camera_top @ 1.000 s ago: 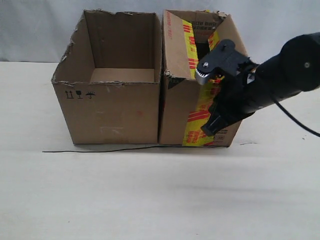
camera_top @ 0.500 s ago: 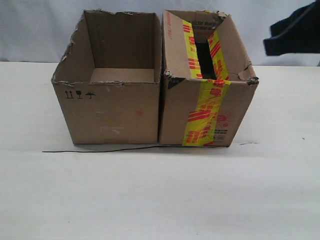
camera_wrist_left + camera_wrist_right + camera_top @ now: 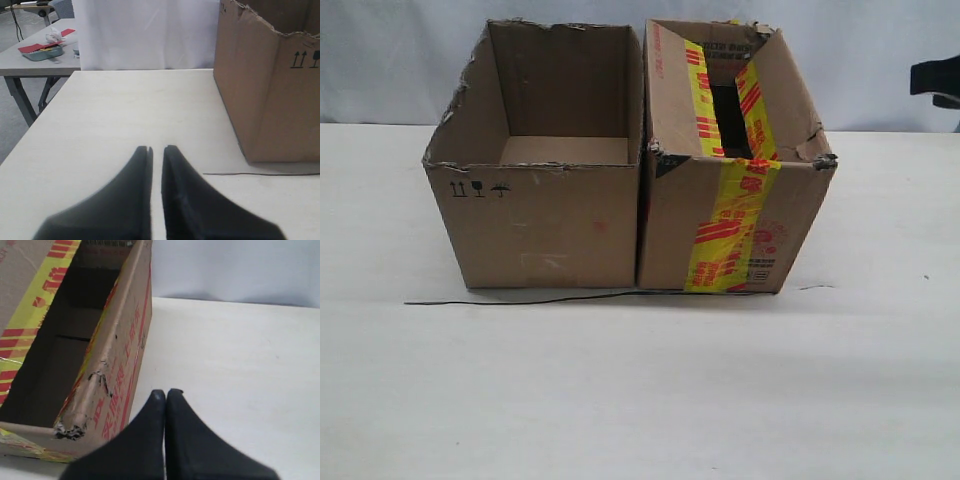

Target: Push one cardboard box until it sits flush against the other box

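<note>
Two open-topped boxes and two grippers on or over one pale table (image 3: 640, 400).

Left of the other box (image 3: 535, 215) and apart from it: left gripper (image 3: 156, 148), low over the table, fingers drawn almost together with only a slit between, holding nothing.

The other box itself: plain brown, ragged rim, small black symbols on the front face.

Directly right of the other box, side wall against side wall, no gap visible at the front: the cardboard box (image 3: 735, 215), bound with yellow tape printed in red.

Just in front of the other box, running right past the seam: one thin black wire (image 3: 550, 299).

Farthest right of the other box, out past the taped box's red-lettered wall and crushed corner: right gripper (image 3: 166, 392), fingers pressed together, empty.
</note>
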Controlling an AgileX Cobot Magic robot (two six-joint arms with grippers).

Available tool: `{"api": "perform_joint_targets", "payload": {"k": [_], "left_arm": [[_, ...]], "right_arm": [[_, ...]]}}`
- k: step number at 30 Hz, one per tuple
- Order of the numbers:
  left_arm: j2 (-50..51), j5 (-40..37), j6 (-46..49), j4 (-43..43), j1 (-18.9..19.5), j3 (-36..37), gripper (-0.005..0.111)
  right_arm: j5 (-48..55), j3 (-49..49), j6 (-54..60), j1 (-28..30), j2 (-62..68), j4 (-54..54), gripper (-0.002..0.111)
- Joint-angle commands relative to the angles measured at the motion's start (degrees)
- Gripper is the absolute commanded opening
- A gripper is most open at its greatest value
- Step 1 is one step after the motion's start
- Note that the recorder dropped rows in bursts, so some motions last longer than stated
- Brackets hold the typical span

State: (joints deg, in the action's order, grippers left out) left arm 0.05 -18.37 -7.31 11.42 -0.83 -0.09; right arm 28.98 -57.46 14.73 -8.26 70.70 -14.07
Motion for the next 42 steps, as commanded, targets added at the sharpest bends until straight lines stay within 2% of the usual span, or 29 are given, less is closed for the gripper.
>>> {"api": "perform_joint_targets", "payload": {"k": [1,14,22,28,42], "left_arm": [[-0.05,0.66,-0.25,-0.53,-0.39,0.09,0.0],[-0.05,0.66,-0.25,-0.53,-0.39,0.09,0.0],[-0.05,0.66,-0.25,-0.53,-0.39,0.09,0.0],[-0.05,0.66,-0.25,-0.53,-0.39,0.09,0.0],[-0.05,0.77,-0.25,-0.5,-0.45,0.09,0.0]], "right_arm": [[-2.7,4.36,0.42,0.16,-8.98,-0.49,0.0],[-0.61,19.6,-1.59,0.16,-44.31,-0.49,0.0],[2.03,29.56,-1.59,0.16,-60.55,-0.49,0.0],[-5.12,35.76,-1.59,0.16,-67.26,-0.49,0.0],[-2.6,35.64,-1.59,0.16,-70.7,-0.73,0.0]]}}
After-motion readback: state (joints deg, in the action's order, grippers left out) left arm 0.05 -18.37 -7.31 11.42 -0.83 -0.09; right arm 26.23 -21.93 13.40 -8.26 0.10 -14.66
